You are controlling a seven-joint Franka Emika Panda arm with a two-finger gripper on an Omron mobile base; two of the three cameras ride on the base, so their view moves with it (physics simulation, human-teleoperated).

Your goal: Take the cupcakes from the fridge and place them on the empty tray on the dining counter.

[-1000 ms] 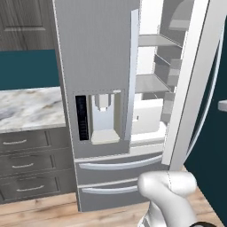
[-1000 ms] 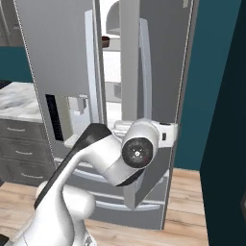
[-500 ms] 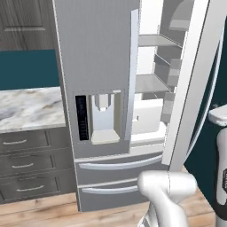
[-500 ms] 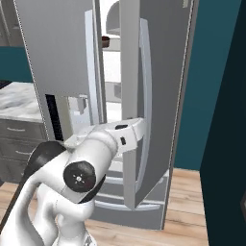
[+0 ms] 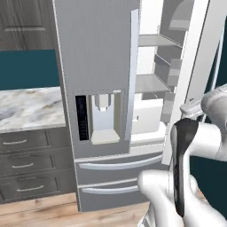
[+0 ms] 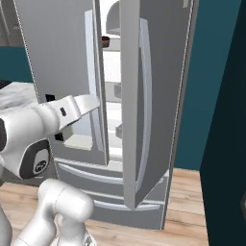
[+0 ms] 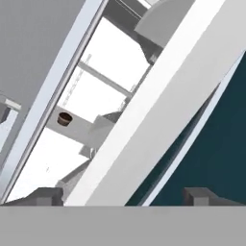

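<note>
Our fingers [image 7: 122, 196] stand wide apart, holding nothing, beside the fridge [image 5: 102, 88] door edge. A cupcake [image 7: 64, 118] sits on a shelf inside. We judge it light, soft and crumbly, best pinched gently around its firm lower sides.

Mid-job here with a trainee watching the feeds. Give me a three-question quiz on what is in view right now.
1. Fill in: the tool has its jaws ____.
2. The cupcake in the hand view sits: A) on a shelf inside the fridge; B) in the tool; C) on the floor.
3. True or false: both fridge doors are shut.

Key: 1 open. 2 A. 3 false, one door stands ajar.
</note>
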